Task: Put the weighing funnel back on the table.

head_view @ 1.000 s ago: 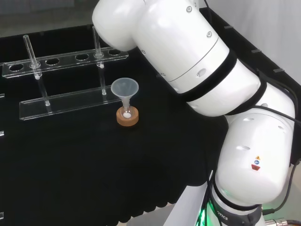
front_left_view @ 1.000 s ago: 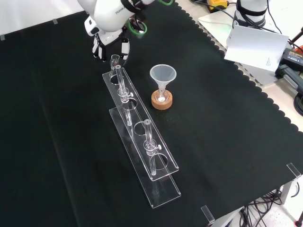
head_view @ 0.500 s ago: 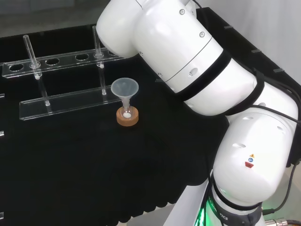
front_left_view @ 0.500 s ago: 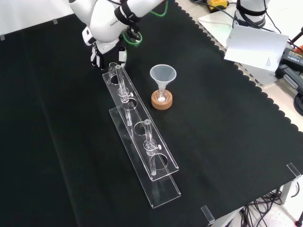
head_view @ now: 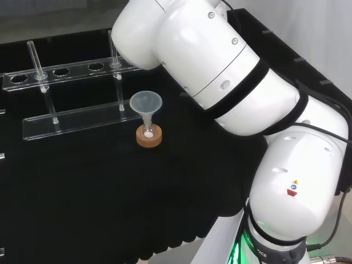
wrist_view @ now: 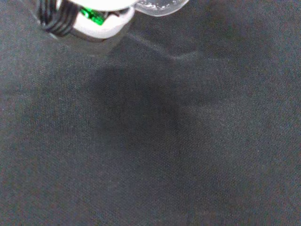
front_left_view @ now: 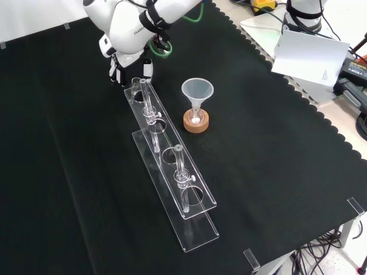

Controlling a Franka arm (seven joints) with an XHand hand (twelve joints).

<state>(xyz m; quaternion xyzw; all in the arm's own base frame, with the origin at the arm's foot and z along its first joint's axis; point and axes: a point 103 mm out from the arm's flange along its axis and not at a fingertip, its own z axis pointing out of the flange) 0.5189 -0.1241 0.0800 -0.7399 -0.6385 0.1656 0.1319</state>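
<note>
Watching the front view's upper left, you see the hand (front_left_view: 131,58) has slid left, low over the cloth (front_left_view: 69,143); the weighing funnel (wrist_view: 160,4) shows by its palm, you cannot tell its grip, set-down looks near

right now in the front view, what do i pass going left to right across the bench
hand → funnel on its cork ring → white sheet beyond the bench's right edge. The clear rack is left out: it overlaps both the hand and the funnel along that direction.
</note>
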